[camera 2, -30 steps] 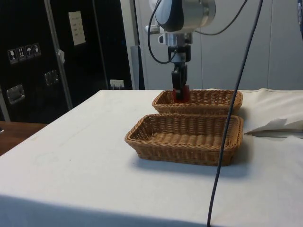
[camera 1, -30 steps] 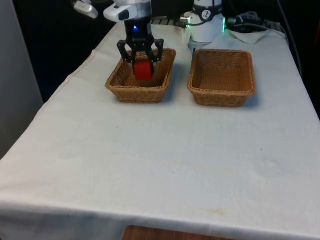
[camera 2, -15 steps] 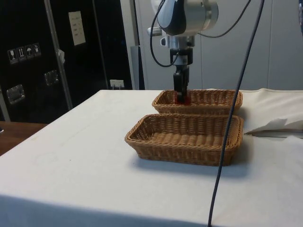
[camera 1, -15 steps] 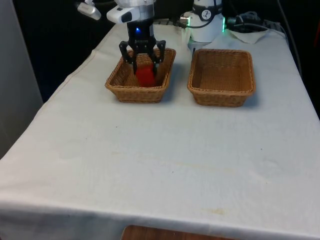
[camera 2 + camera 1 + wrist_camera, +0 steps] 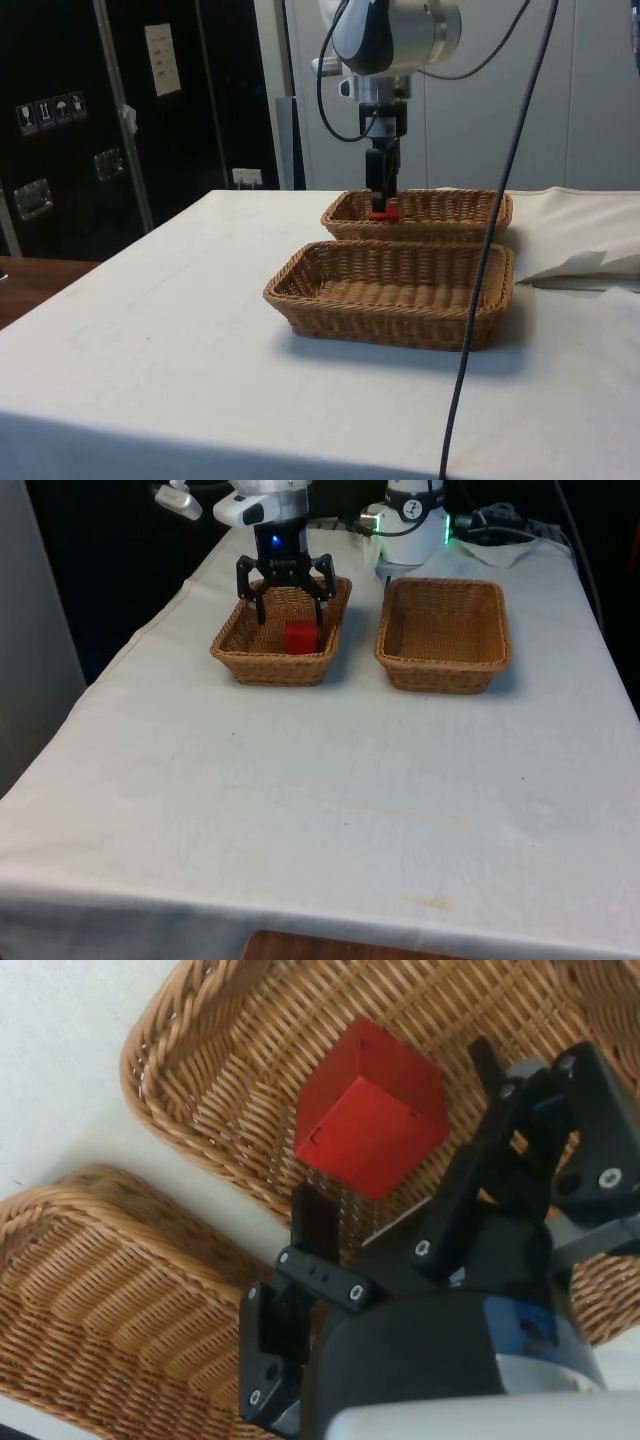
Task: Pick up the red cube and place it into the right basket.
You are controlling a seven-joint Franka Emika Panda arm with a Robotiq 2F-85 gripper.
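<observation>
**Red cube let go into the basket under the arm**

Over the basket on the front view's left [image 5: 235,635], the gripper [image 5: 285,592] had changed since a second earlier: then its fingers were clamped on the red cube [image 5: 300,637] and held it above the wicker, and half a second earlier they were lower with the cube between them. Now the fingers stood spread apart with nothing in them, and the cube lay on the basket's floor just below them, toward the wall that faces the other basket.

Nearest the front camera, the white cloth [image 5: 320,800] was bare wicker-free ground before both baskets. Beyond it the two baskets sat side by side, near each other but apart. The one under the gripper held the cube alone. The basket on the front view's right [image 5: 443,670] showed only its woven floor.

From the side, that second basket [image 5: 390,310] stood in front, and the cube [image 5: 384,213] showed as a thin red strip above the rim of the farther basket [image 5: 450,225], the rest hidden by wicker. The gripper [image 5: 382,185] hung straight above it.

From the wrist, the cube [image 5: 370,1120] lay tilted on the weave, clear of both fingers [image 5: 315,1225], with the other basket's rim [image 5: 100,1210] just beside.
</observation>
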